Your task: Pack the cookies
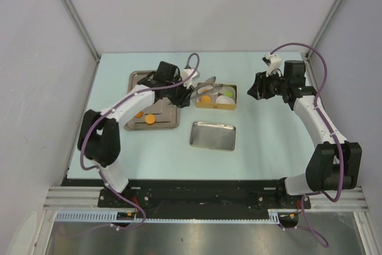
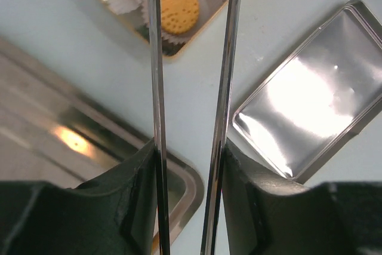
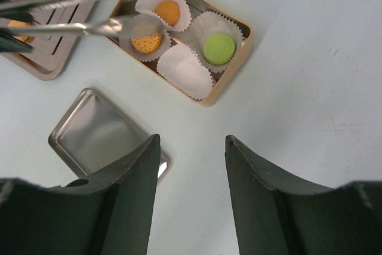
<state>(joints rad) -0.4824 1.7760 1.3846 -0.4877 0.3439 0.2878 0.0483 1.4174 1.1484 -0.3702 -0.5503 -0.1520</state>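
My left gripper (image 2: 188,153) (image 1: 179,94) is shut on metal tongs (image 2: 156,76), whose two arms stand apart. The tongs (image 3: 77,10) reach over the gold tin (image 3: 239,58) (image 1: 216,105), with their tips at a dotted orange cookie (image 2: 179,7) (image 3: 146,43) in a paper liner. The tin also holds a second orange cookie (image 3: 167,11), a green cookie (image 3: 219,48) and an empty liner (image 3: 185,70). Four orange cookies (image 1: 139,114) (image 1: 150,120) lie on the grey tray (image 1: 164,125). My right gripper (image 3: 191,141) (image 1: 255,88) is open and empty, right of the tin.
A shiny metal lid (image 1: 213,135) (image 2: 316,111) (image 3: 95,132) lies flat in front of the tin. The grey tray's corner (image 2: 191,183) sits just under my left gripper. Grey walls enclose the table at the back and sides.
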